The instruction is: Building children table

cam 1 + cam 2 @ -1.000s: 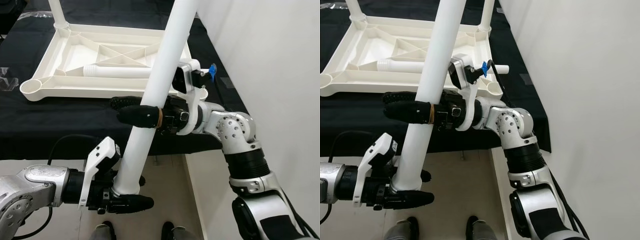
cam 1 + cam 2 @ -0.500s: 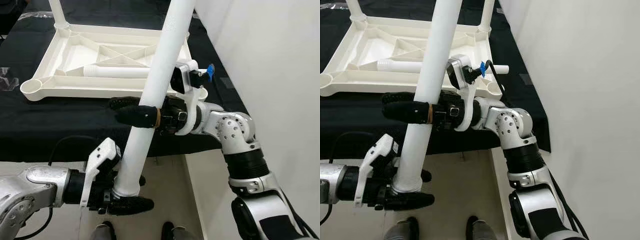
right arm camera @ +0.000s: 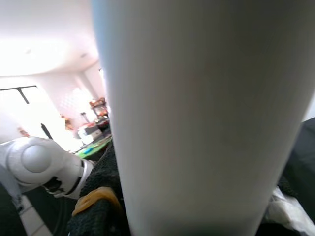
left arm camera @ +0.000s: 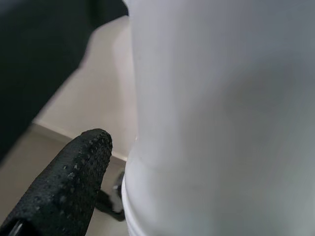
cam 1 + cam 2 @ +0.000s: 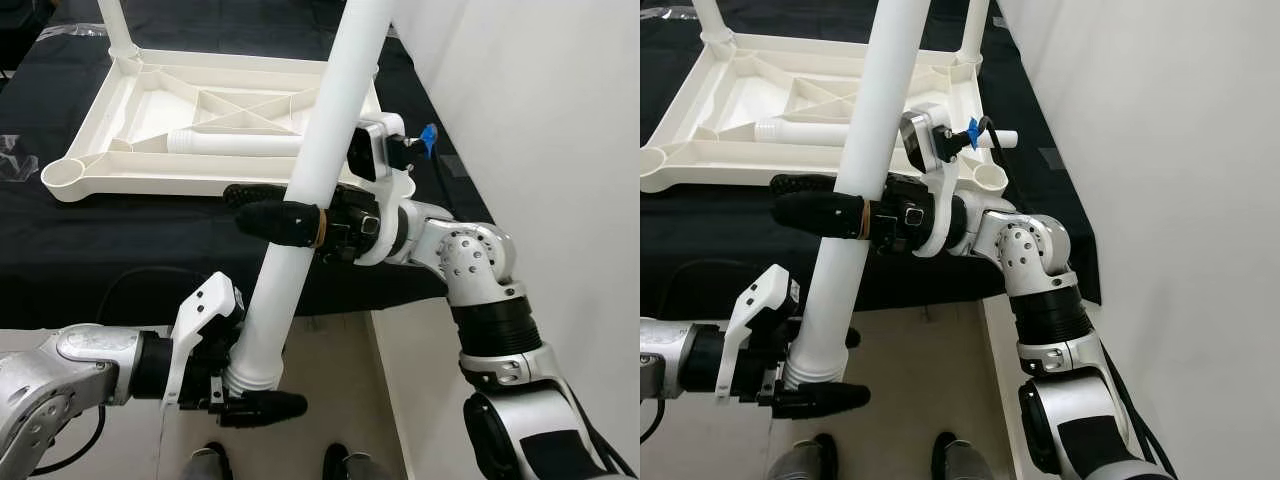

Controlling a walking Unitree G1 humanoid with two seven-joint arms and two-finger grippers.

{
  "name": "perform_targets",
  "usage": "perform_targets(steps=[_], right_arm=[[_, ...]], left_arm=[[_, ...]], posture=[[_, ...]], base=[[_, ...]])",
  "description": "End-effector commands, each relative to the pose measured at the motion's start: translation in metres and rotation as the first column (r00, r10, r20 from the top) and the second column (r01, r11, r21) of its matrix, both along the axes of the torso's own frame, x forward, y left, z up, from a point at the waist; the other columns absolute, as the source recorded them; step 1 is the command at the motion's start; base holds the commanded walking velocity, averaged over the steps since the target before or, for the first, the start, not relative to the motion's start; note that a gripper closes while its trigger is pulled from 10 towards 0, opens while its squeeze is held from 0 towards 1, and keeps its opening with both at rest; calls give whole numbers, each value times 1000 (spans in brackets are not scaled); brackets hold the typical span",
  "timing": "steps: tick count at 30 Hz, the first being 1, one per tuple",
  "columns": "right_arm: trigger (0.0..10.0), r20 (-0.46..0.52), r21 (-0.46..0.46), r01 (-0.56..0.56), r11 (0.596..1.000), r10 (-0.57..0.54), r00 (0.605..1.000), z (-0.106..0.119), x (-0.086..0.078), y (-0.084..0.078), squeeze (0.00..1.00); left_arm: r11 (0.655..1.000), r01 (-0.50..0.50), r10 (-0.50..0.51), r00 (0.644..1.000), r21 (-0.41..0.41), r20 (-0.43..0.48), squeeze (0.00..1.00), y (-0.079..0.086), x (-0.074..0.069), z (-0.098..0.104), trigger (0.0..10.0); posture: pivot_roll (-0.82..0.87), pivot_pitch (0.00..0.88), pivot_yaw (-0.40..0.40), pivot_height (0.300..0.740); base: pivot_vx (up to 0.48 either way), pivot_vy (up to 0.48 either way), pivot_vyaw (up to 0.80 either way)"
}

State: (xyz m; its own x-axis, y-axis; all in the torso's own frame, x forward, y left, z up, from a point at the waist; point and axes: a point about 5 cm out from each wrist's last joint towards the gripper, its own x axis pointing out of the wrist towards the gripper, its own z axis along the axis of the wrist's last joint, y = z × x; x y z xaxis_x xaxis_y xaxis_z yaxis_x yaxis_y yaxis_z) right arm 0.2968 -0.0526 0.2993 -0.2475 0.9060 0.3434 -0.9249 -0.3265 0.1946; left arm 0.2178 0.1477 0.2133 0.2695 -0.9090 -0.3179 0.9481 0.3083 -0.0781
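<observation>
Black-draped worktop (image 5: pixel 120 235) ahead, white wall at 3 o'clock. Upturned tabletop (image 5: pixel 215 125) lying on the cloth, empty corner socket (image 5: pixel 62 176) at 9 o'clock, spare leg (image 5: pixel 235 144) resting inside the frame. Long table leg (image 5: pixel 300 215) held slanted from 6 toward 12 o'clock — left gripper (image 5: pixel 250 392) open around its lower collar, a gap between finger and tube; right gripper (image 5: pixel 275 212) clamped at mid-length. Risks, as judged: opposing pulls twisting the smooth tube loose; upper end swinging into the wall; misaligned entry jamming or shoving the tabletop across the cloth.
</observation>
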Motion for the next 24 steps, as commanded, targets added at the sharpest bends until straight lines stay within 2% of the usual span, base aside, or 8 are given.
perform_targets(steps=[1,7,11,18,20,22,23,24], right_arm=[[0,21,5,-20,1000,19,1000,4,-3,2,0],[0,30,-37,55,998,-54,998,-3,8,0,0],[0,41,-70,109,992,-106,994,-10,17,-8,0],[0,64,-99,158,982,-152,986,-17,24,-16,0],[0,77,-121,206,971,-197,977,-19,29,-19,0],[0,118,-155,303,940,-287,951,-22,40,-26,0],[0,118,-155,303,940,-287,951,-22,40,-26,0],[0,158,-179,397,900,-372,915,-23,50,-33,0]], left_arm=[[999,-45,44,999,17,18,0,3,5,-1,10000],[992,-127,126,987,6,96,0,8,17,9,10000],[979,-206,202,962,3,183,0,16,30,18,10000],[974,-227,220,949,5,226,0,17,33,22,10000],[971,-240,229,941,13,249,0,17,34,23,10000],[956,-293,269,909,27,319,0,18,38,24,10000],[956,-293,269,909,27,319,0,18,38,24,10000],[945,-326,291,879,32,378,0,18,41,26,10000]], posture=[[60,244,-94,740],[61,244,-96,740],[59,246,-95,740],[60,247,-97,740],[60,246,-96,740],[62,246,-98,740],[62,246,-98,740],[62,247,-98,740]], base=[[0,0,0],[0,0,0],[0,0,0],[0,0,0],[0,0,0],[0,0,0],[0,0,0],[0,0,0]])
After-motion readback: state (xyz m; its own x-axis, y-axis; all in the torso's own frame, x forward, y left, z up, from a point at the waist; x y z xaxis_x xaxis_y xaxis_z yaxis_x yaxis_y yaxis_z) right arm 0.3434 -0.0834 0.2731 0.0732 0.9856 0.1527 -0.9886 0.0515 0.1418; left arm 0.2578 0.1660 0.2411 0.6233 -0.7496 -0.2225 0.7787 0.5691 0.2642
